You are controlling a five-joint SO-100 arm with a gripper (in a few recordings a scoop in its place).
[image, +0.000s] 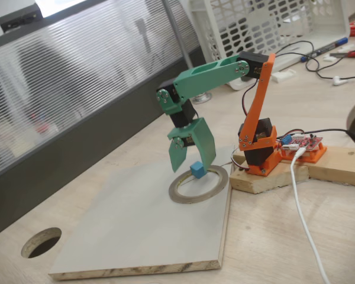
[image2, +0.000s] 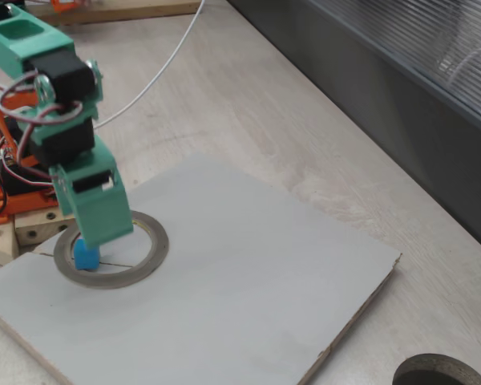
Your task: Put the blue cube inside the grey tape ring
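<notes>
- Gripper (image: 192, 161) points down over ring (image: 199, 184), green fingers fully open near cube (image: 196, 170).
- Cube sits at finger tips, by ring's near-arm side; in the other fixed view cube (image2: 86, 254) overlaps ring band (image2: 148, 255).
- Ring lies flat on pale board (image: 136, 231), at corner nearest arm base (image: 261, 158).
- Round hole (image: 41, 242) in tabletop, well apart, off board's far corner.
- White cable (image: 302, 219) runs across table beside base; clear of ring.
- White basket (image: 266, 23), pens behind arm.

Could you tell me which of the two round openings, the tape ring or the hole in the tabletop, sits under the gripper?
The grey tape ring, lying on the pale board beneath the gripper. The dark hole is cut through the tabletop, off the board.
</notes>
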